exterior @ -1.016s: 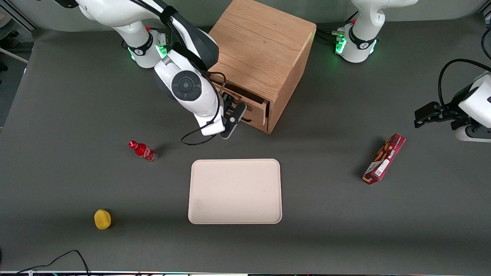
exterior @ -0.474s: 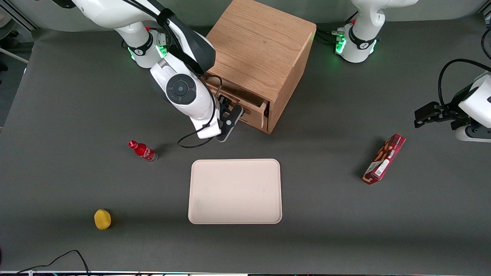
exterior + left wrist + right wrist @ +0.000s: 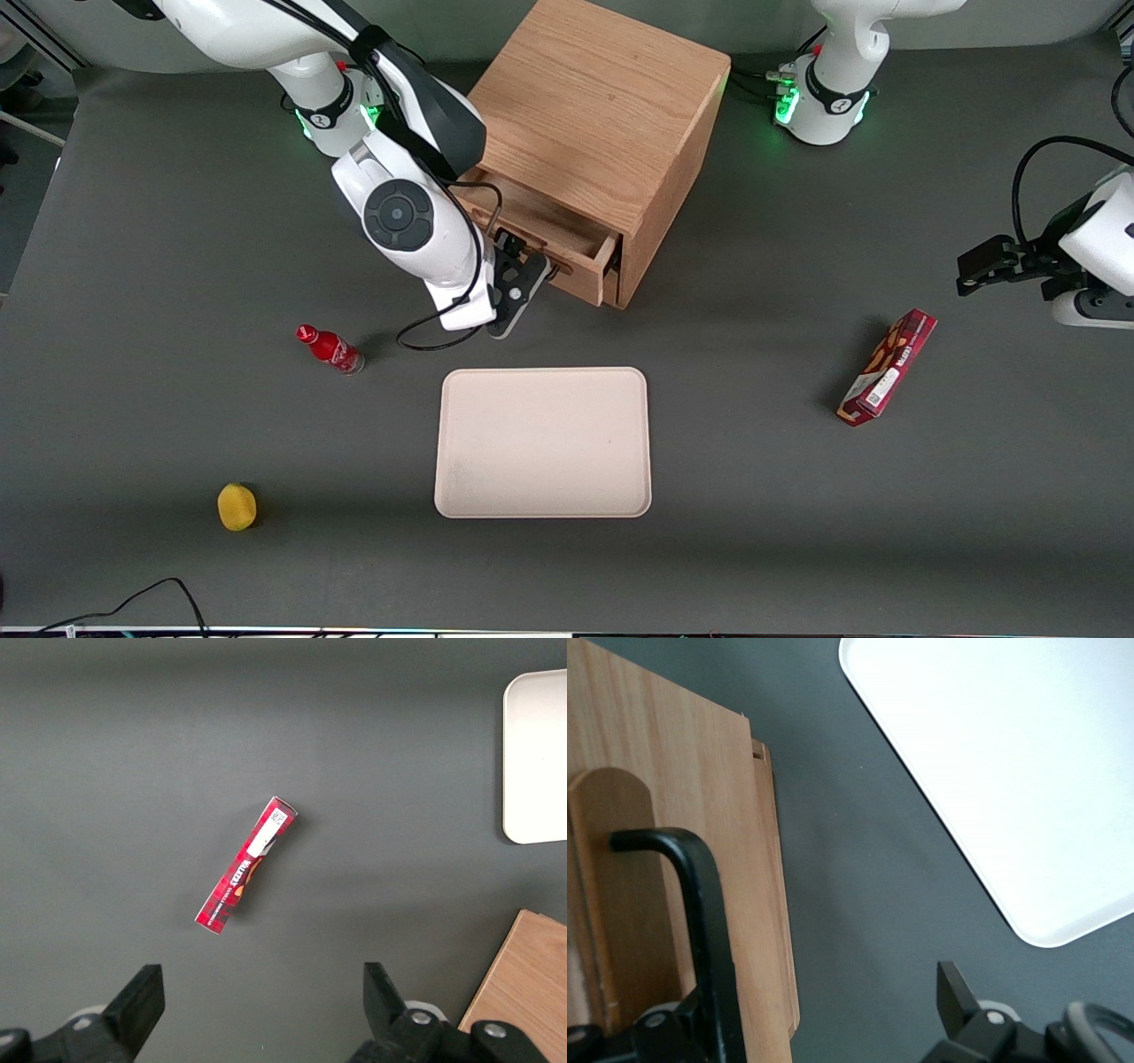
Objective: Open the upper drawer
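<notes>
While spread wide and clamped on nothing, sits at upper drawer front: gripper. Shows black handle just inside 1 finger. Finds drawer partway out of cabinet, front facing tray. Logs 1 bottle and 1 yellow ball toward working arm's end.
</notes>
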